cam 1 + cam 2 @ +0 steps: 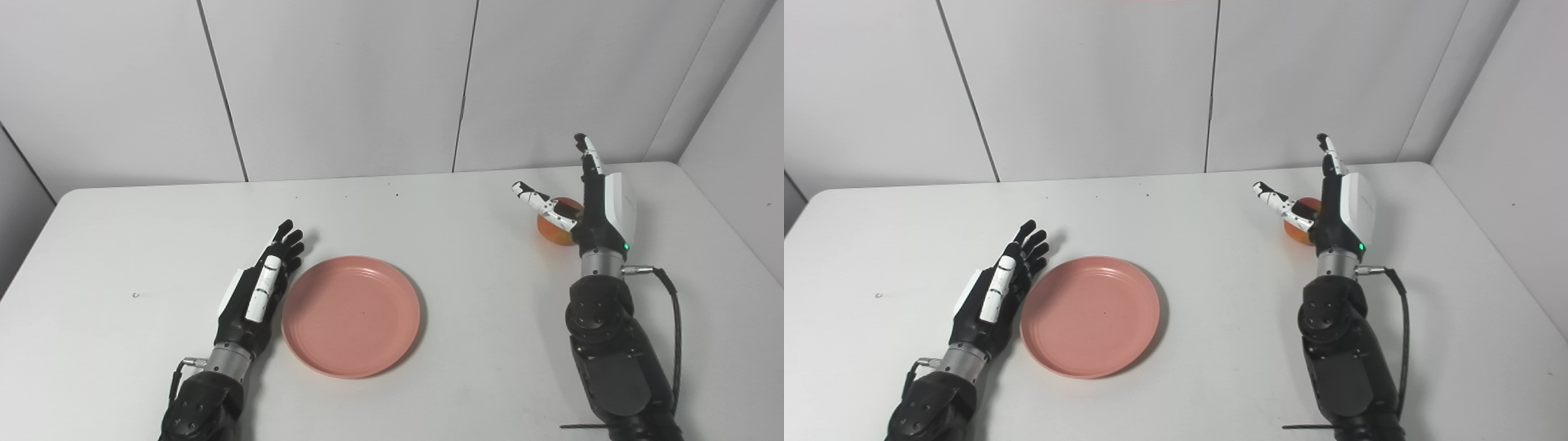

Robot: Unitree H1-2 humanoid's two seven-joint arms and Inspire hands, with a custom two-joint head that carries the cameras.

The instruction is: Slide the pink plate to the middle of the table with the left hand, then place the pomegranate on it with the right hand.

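Closest to me, my left hand (257, 294) lies low on the flat white surface (478, 343), fingers stretched out together and holding nothing, its inner edge right against the left rim of the round pink plastic plate (351, 315); I cannot tell whether it actually touches. The plate sits flat near the middle of the surface, a little left of centre, with nothing on it. Farther back on the right, my right hand (588, 202) stands upright with thumb and fingers spread wide, empty. The round orange-red pomegranate (554, 233) rests on the surface just behind that hand, between thumb and palm, partly hidden.
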